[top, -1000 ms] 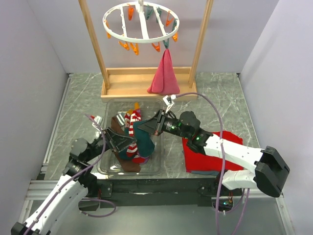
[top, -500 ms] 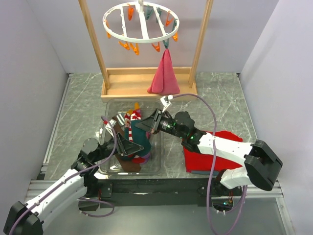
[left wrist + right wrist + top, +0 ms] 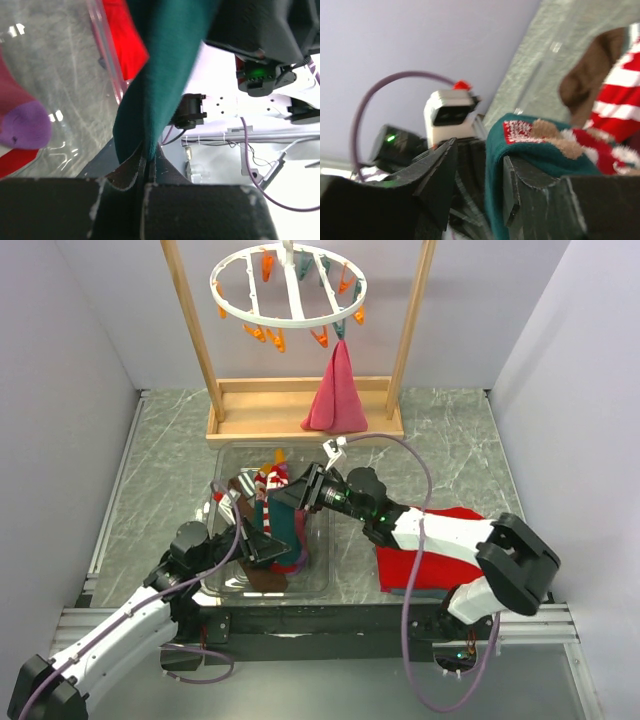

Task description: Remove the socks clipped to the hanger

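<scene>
- The dark teal sock (image 3: 284, 521) is down in the clear bin (image 3: 318, 585), stretched up between the two grippers.
- The left gripper (image 3: 145, 172) is pinched tight on its lower end, fabric squeezed between the fingers.
- The right gripper (image 3: 479, 155) is at the top end with its fingers apart. The sock's cuff is draped over one finger (image 3: 530, 182) and hangs into the gap.
- Also piled in the bin: a red-and-white striped sock (image 3: 270, 480), a brown sock (image 3: 582, 87) and a magenta-purple sock (image 3: 25, 122).
- The round hanger (image 3: 288, 285) is up at the back on its wooden frame (image 3: 300, 415), with a pink cloth (image 3: 337, 390) dangling from a clip.
- A red folded cloth (image 3: 445, 555) lies on the table just right of the bin, under the right arm.
</scene>
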